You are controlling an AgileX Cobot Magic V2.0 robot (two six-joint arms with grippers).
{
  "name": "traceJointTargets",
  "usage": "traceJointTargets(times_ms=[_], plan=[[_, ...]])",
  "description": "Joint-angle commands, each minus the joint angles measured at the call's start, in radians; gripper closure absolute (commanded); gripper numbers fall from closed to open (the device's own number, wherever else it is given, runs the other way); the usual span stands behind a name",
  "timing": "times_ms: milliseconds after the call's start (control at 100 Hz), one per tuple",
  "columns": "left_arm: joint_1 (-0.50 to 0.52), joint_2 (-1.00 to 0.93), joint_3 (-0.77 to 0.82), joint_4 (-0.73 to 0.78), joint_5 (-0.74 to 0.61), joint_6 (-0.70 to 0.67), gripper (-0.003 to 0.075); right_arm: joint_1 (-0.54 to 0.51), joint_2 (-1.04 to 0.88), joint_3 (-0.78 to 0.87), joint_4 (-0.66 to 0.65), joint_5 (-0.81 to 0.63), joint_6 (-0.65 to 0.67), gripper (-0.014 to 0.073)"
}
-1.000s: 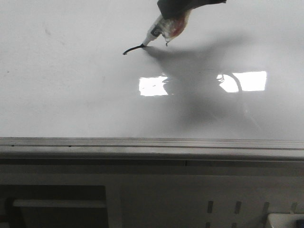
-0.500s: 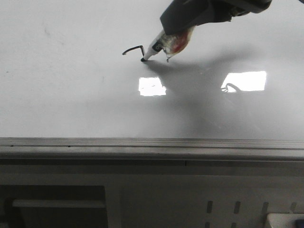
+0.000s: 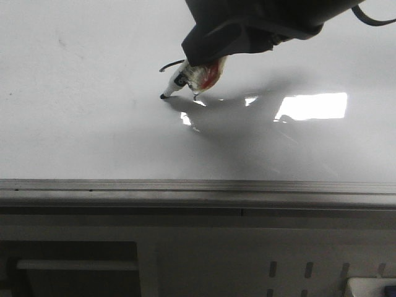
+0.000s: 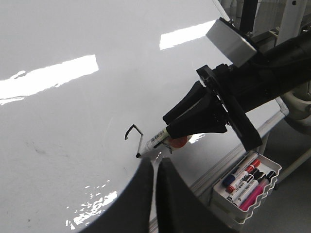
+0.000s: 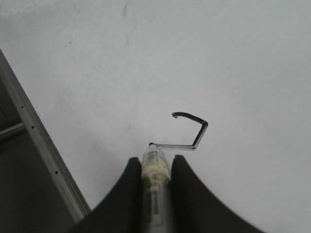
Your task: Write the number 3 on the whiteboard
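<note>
The number 3 [image 5: 192, 131] is half drawn on the whiteboard [image 3: 74, 124]: only the top hook and a stroke back to the middle exist. The marker [image 5: 154, 170] tip touches the board at that stroke's end. The right gripper [image 5: 155, 167] is pinched on the marker, its fingers [image 5: 187, 189] flanking the barrel. Next move likely needs the lower bowl with steady tip contact. The left gripper [image 4: 156, 194] hovers nearby, nearly closed and holding nothing. A tray of markers [image 4: 245, 182] hangs off the board edge.
</note>
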Motion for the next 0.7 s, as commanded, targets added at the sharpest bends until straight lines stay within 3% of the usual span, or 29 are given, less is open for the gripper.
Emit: traceJointTargets(times_ms=[0,690], plan=[[0.001,0.007,-0.029,-0.018,-0.080,-0.006,0.0741,-0.022,0.001,-0.013,-0.006,-0.049,-0.009,0.0643],[0.001,0.007,-0.029,-0.018,-0.090,-0.006,0.0741,-0.086,-0.057,-0.008,-0.001,0.051,-0.007,0.0638]])
